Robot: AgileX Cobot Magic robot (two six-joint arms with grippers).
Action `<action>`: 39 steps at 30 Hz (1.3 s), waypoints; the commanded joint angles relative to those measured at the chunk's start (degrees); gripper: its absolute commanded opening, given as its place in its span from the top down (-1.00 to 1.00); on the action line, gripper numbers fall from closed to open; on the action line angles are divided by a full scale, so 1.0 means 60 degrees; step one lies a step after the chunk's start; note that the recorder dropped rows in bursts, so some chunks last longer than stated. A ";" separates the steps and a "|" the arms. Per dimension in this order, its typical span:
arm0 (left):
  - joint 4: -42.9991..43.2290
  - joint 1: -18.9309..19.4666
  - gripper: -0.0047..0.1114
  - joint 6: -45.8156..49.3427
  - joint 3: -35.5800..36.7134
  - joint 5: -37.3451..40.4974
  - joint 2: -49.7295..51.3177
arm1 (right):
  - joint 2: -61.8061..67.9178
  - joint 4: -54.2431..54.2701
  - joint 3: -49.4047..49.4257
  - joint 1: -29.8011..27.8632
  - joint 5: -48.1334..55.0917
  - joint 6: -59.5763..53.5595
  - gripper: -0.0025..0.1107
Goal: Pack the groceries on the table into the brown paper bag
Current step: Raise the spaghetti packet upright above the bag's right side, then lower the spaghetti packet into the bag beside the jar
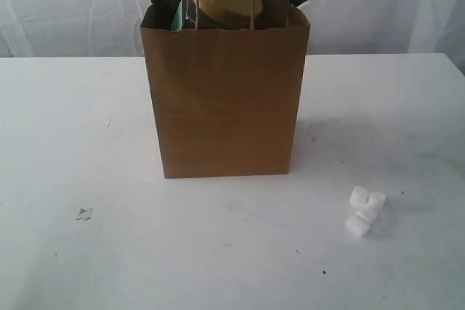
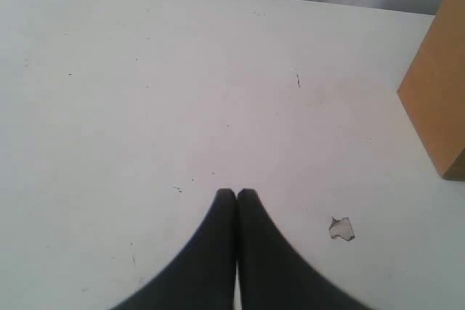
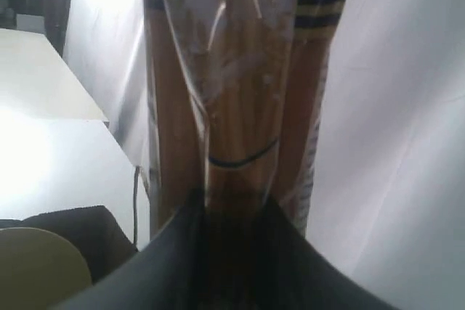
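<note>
The pinch of the right gripper [image 3: 232, 212] on the spaghetti packet [image 3: 232, 92] is shown only by its wrist view; in the exterior view the packet is seen above the brown paper bag [image 1: 225, 107]. The left gripper [image 2: 237, 194] is pressed together over the table [image 2: 145, 70].

Exterior camera faces the brown paper bag [image 1: 225, 107] head-on; left wrist camera shares its corner.

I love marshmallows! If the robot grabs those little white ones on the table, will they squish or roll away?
Probably squishy: the small white marshmallows look soft and puffy, so a firm pinch may dent them. They are short cylinders, so a nudge could roll one along the white table.
</note>
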 commanded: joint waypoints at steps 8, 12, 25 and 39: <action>0.0114 -0.0060 0.92 -0.0057 0.0038 0.0036 -0.0070 | 0.0447 0.0846 -0.1581 -0.0533 0.0496 0.0582 0.96; 0.0114 -0.0060 0.92 -0.0057 0.0038 0.0036 -0.0070 | 0.0447 0.0846 -0.1687 -0.0533 0.1244 0.0881 0.96; 0.0114 -0.0060 0.92 -0.0057 0.0038 0.0036 -0.0070 | 0.0447 0.0846 -0.1746 -0.0258 0.1522 0.0899 0.96; 0.0114 -0.0060 0.92 -0.0057 0.0038 0.0036 -0.0070 | 0.0447 0.0846 -0.1746 0.0285 0.1522 0.1114 0.96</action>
